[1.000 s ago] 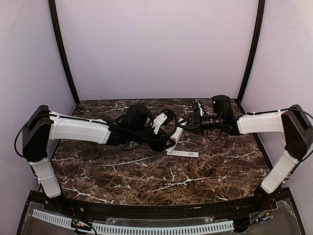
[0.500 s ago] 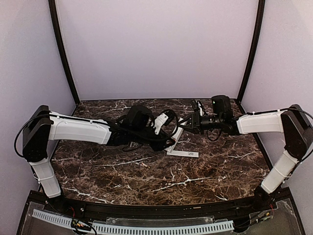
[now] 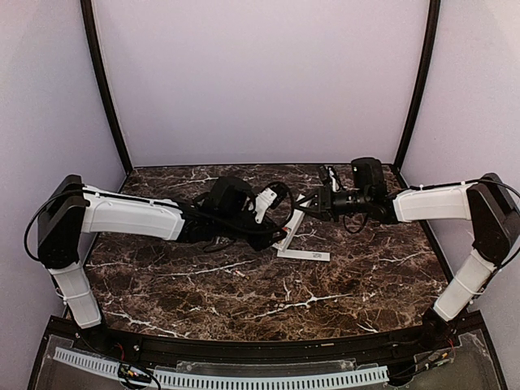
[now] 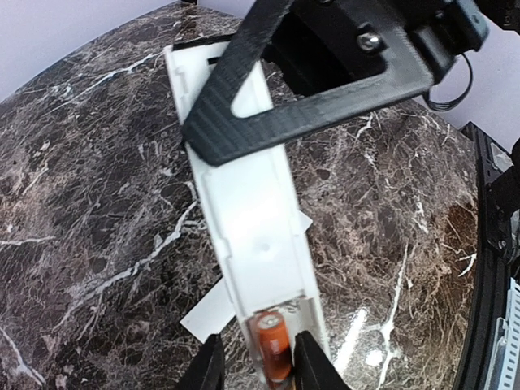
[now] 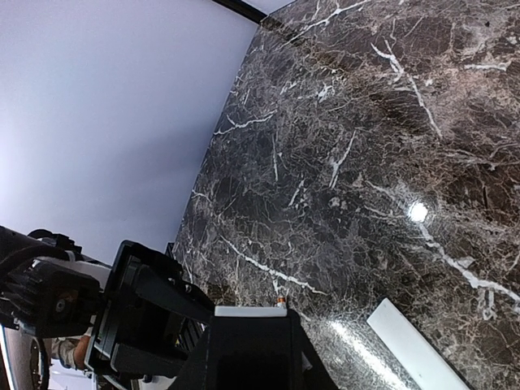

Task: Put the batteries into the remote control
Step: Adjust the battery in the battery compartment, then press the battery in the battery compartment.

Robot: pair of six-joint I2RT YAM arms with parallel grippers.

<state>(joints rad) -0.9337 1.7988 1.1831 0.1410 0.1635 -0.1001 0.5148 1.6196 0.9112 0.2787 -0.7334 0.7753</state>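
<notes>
The white remote control (image 4: 244,187) is held off the table, recess side up, with my right gripper (image 3: 309,209) shut on its far part. One orange-red battery (image 4: 272,349) lies in the recess at the near end. My left gripper (image 4: 260,370) is open, its fingers (image 4: 210,367) straddling that end on either side of the battery. In the right wrist view the remote's white end (image 5: 248,311) shows between my right gripper (image 5: 250,317) fingers, with an orange battery tip (image 5: 280,301) just past it. No other battery is in view.
The flat white cover strip (image 3: 305,254) lies on the marble table (image 3: 179,284) below the remote, and also shows as the cover strip (image 5: 410,349) and the cover strip (image 4: 207,313). Purple walls close in the back and sides.
The left wrist has shifted only slightly around the remote's near end. The right arm and the remote have stayed put.
</notes>
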